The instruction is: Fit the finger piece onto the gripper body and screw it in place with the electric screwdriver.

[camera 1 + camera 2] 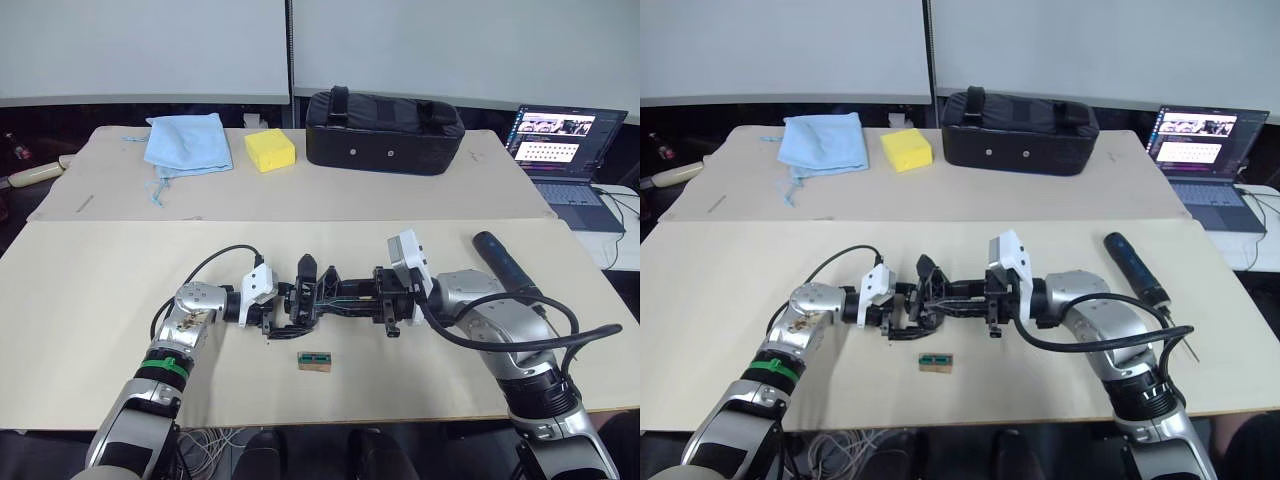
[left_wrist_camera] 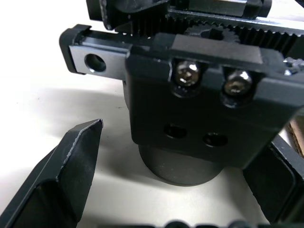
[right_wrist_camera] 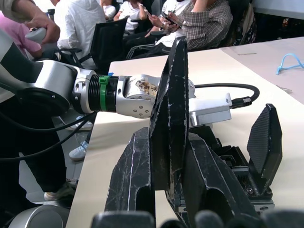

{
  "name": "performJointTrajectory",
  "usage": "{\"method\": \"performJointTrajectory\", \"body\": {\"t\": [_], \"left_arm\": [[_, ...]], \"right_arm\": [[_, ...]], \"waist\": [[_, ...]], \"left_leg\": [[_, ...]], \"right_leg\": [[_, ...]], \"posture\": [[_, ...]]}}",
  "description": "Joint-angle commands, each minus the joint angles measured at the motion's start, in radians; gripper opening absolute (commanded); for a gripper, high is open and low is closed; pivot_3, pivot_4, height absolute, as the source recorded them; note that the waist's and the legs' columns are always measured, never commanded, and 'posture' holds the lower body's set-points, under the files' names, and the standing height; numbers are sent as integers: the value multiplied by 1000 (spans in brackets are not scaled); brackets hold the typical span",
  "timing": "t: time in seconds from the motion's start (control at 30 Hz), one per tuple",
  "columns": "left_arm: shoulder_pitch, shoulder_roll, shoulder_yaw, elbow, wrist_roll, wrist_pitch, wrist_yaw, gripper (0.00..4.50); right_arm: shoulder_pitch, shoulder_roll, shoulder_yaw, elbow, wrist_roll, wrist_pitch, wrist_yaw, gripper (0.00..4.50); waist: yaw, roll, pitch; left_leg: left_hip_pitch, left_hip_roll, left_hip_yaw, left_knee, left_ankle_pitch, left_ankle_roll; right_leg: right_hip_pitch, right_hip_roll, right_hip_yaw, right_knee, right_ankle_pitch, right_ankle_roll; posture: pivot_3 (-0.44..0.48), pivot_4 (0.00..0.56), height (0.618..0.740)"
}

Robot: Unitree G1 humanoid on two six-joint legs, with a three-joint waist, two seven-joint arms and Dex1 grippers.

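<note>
The gripper body, a black block with two bright screws and a toothed rack, rests on the front table between both arms. My left gripper reaches it from the left. Its fingers stand on either side of the body's round base, and a strip of table shows between one finger and the base. My right gripper is shut on the finger piece, a tapered black piece held point-up right beside the body. A second tapered piece stands on the body. The electric screwdriver lies on the table to the right.
A tiny brown-and-green box lies just in front of the grippers. On the rear table are a black padded bag, a yellow sponge and a blue cloth. A laptop stands far right. Seated people are behind my left arm.
</note>
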Motion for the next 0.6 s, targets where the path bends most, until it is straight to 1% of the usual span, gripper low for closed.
{"method": "performJointTrajectory", "body": {"t": [0.03, 0.1, 0.23, 0.33, 0.43, 0.6], "left_arm": [[-3, -5, -4, 8, 2, -19, -5, 3263], [-1, -5, -5, 11, 4, -23, -9, 2270], [7, -5, -4, 6, 3, -35, -9, 2282], [18, -8, -8, -16, -6, -28, -18, 2282], [21, -8, -15, -24, -1, -28, -22, 2282], [17, -4, -29, -32, 3, 10, -31, 2282]], "right_arm": [[-2, 7, -17, -26, 4, -31, -3, 387], [0, 12, -8, -21, -7, -40, -3, 387], [-17, 46, 27, 27, -67, -102, -16, 387], [-41, 96, 68, 102, -151, -192, -33, 387], [-58, 130, 89, 160, -199, -254, -34, 387], [-75, 161, 105, 210, -226, -277, -24, 387]], "waist": [[1, 0, 0], [1, 0, 0], [0, 0, 0], [0, 0, 0], [-1, 0, 0], [0, 0, -1]], "left_leg": [[0, 0, 0, 0, 0, 0], [0, 0, 0, 0, 0, 0], [1, 0, 0, 0, 0, 0], [1, 0, 0, 0, 0, 0], [1, 0, 0, 0, 0, 0], [1, 0, 0, 0, 0, 0]], "right_leg": [[0, 0, 0, 0, 0, 0], [0, 0, 0, 0, 0, 0], [0, 0, 0, 0, 0, 0], [0, 0, 0, 1, 0, 0], [0, 0, 0, 1, 0, 0], [1, 0, 0, 1, 1, -2]], "posture": [[0, 150, 740], [0, 150, 740], [0, 150, 740], [0, 150, 740], [0, 150, 740], [0, 150, 740]]}}
